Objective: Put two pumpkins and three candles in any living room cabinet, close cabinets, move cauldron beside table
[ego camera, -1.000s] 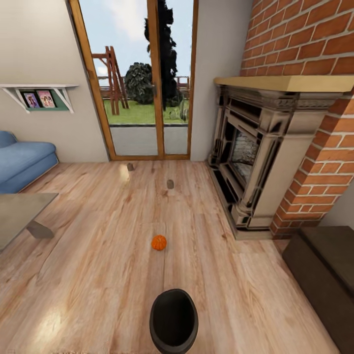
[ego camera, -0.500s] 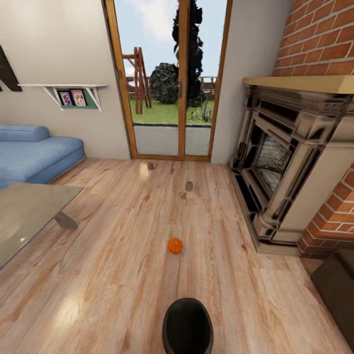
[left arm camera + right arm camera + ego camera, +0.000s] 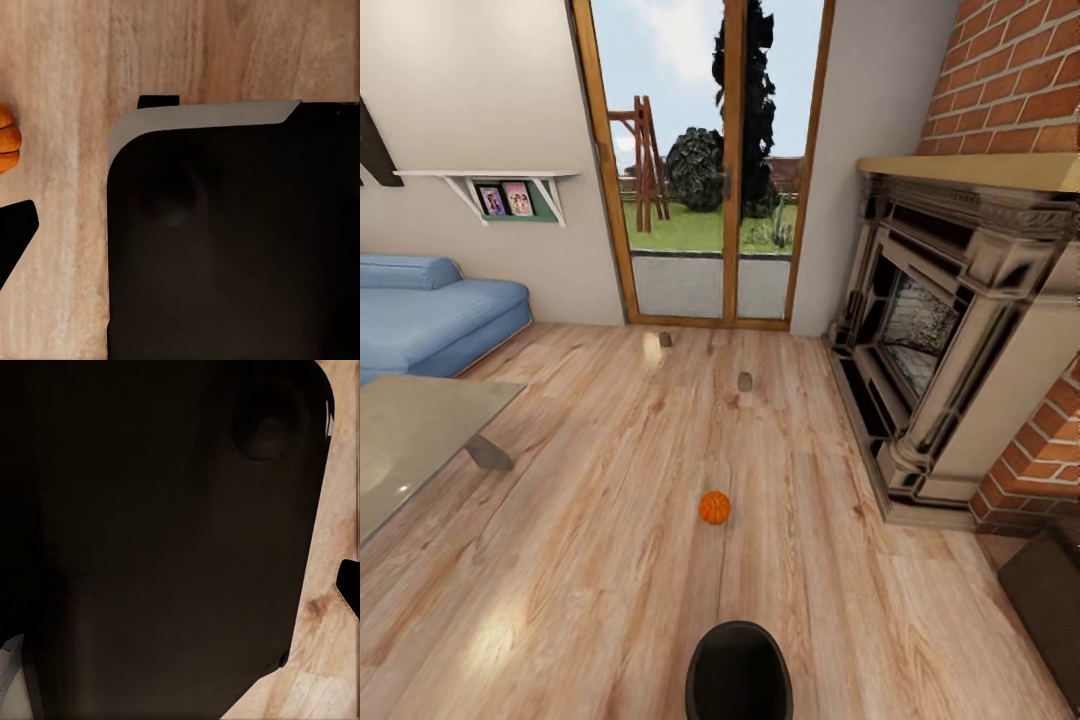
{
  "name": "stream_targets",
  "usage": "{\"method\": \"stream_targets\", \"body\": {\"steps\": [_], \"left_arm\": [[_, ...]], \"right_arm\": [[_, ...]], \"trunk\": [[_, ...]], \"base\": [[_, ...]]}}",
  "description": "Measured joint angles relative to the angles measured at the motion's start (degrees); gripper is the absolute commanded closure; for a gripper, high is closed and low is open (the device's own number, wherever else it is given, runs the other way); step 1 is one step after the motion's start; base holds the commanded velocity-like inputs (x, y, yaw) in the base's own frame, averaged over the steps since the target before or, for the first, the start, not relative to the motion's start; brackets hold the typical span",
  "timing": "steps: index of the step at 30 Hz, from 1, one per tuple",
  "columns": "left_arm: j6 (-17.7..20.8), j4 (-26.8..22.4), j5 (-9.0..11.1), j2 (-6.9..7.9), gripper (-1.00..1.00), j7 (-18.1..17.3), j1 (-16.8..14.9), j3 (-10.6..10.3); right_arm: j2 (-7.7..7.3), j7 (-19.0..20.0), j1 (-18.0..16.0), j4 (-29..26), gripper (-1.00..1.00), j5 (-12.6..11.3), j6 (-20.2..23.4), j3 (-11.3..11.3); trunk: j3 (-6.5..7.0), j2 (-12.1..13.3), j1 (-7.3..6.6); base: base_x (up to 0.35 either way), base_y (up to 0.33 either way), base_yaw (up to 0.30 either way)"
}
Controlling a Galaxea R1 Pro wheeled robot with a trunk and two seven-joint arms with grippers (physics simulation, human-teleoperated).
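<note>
Pumpkin [image 3: 714, 507] sits on the floor [image 3: 560, 560] dead ahead at 12 o'clock, two candles [image 3: 745, 381] further past it, so roll straight up slowly and stop short; can't tell either claw's state.

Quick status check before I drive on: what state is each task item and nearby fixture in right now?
pumpkin: on the floor, upright, not stowed.
near candle: standing on the floor.
far candle: on the floor by the glass door.
glass door: shut.
cabinet: corner in view, no drawer seen open.
fireplace: unlit.
</note>
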Motion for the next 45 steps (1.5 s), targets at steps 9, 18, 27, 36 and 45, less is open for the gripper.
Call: {"method": "stream_targets", "body": {"steps": [9,18,27,36,45], "left_arm": [[-0.01,0.09,0.06,0.08,-1.00,0.00,0.00,0.01],[-0.01,0.32,0.14,0.09,-1.00,0.00,0.01,0.07],[-0.01,0.48,0.11,0.18,-1.00,-0.15,0.00,0.14],[0.10,0.06,1.94,0.60,-1.00,-0.11,0.00,0.06],[5.75,-2.58,4.73,0.86,-1.00,0.00,-0.25,0.00]], "right_arm": [[-0.01,0.02,0.03,0.00,-1.00,0.07,0.07,-0.01],[0.00,0.10,0.01,0.01,-1.00,0.64,0.21,0.41],[-0.04,0.30,0.03,0.00,-1.00,0.28,0.08,0.16],[-0.02,0.32,0.03,0.00,-1.00,0.10,0.08,-0.04],[-0.01,0.44,0.03,0.00,-1.00,0.07,-0.02,-0.02]], "trunk": [[0.00,0.00,0.01],[0.00,0.00,-0.01],[0.00,0.00,0.01],[1.43,3.20,-1.74],[3.05,6.81,-3.72]], "base": [[0.009,-0.012,-0.122],[0.041,0.000,-0.004],[0.031,0.000,0.000],[0.000,0.000,0.000],[0.000,0.000,0.000]]}}
